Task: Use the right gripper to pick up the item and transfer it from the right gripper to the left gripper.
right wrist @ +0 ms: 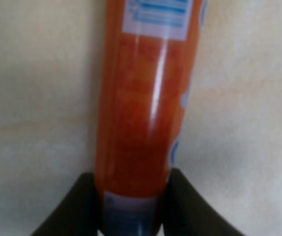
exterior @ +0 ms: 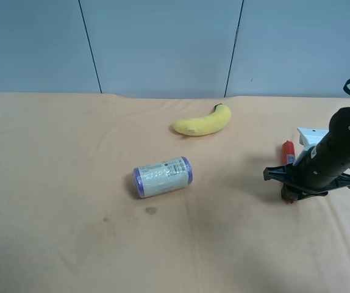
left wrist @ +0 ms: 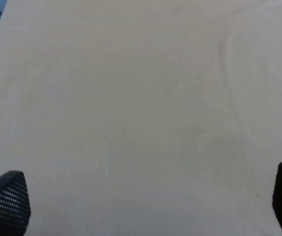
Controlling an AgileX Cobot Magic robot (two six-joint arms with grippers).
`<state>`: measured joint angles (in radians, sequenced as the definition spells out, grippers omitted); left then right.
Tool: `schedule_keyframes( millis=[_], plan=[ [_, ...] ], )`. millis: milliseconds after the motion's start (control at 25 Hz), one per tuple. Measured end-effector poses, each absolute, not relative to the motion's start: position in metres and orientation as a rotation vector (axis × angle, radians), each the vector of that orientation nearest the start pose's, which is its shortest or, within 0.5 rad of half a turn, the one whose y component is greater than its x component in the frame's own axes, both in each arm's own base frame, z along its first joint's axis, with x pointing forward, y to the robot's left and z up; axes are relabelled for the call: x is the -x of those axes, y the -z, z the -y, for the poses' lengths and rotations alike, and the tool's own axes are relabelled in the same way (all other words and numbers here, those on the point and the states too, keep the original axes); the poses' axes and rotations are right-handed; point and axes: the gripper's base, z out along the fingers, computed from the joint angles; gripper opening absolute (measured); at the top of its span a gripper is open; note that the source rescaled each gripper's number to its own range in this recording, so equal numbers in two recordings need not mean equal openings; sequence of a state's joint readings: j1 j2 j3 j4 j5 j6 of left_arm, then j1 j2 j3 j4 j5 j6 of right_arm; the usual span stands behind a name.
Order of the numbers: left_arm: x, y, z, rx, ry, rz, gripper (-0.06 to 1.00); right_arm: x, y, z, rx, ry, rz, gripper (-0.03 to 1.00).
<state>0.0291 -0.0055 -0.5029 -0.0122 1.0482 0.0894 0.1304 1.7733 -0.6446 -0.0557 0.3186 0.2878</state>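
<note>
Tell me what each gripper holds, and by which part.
The right gripper is closed on the red stick, its fingers pressing both sides near one end. The left gripper is open and holds nothing.

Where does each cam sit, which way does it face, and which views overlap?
Exterior high: mounted high, looks down across the table to a wall; shows banana, roll, red stick, one arm at its right.
Right wrist: on right arm, looks along the right tool at the stick, fingers against both its sides.
Left wrist: on left arm, faces table surface; left tool open.
Shared: exterior and right wrist both show the stick.
</note>
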Motion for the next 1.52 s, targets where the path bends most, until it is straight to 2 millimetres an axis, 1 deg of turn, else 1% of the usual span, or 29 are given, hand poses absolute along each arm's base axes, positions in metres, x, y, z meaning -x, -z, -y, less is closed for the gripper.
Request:
schedule_keyframes(
  millis=[160,400,520,680,880,1000,1080,1240,1320,1520],
  plan=[
    [0.006,-0.279,0.001,-0.061,-0.060,-2.023,1.00,-0.258,-0.093,-0.032,-0.132,-0.027,-2.939,0.03],
    [0.006,-0.279,0.001,-0.061,-0.060,-2.023,1.00,-0.258,-0.093,-0.032,-0.119,-0.026,-2.938,0.03],
    [0.006,-0.279,0.001,-0.061,-0.060,-2.023,1.00,-0.258,-0.098,-0.032,-0.117,-0.030,-2.919,0.02],
    [0.006,-0.279,0.001,-0.061,-0.060,-2.023,1.00,-0.255,-0.112,-0.032,-0.112,-0.036,-2.889,0.01],
    [0.006,-0.279,0.001,-0.061,-0.060,-2.023,1.00,-0.254,-0.144,-0.032,-0.106,-0.062,-2.770,0.01],
    [0.006,-0.279,0.001,-0.061,-0.060,-2.023,1.00,-0.252,-0.159,-0.032,-0.077,-0.069,-2.713,0.01],
    [0.006,-0.279,0.001,-0.061,-0.060,-2.023,1.00,-0.250,-0.169,-0.034,-0.017,-0.069,-2.677,0.01],
    [0.006,-0.279,0.001,-0.061,-0.060,-2.023,1.00,-0.248,-0.181,-0.045,0.170,-0.064,-2.601,0.01],
    [0.006,-0.279,0.001,-0.061,-0.060,-2.023,1.00,-0.249,-0.185,-0.055,0.270,-0.069,-2.545,0.01],
    [0.006,-0.279,0.001,-0.061,-0.060,-2.023,1.00,-0.251,-0.193,-0.080,0.456,-0.100,-2.389,0.01]
  ],
)
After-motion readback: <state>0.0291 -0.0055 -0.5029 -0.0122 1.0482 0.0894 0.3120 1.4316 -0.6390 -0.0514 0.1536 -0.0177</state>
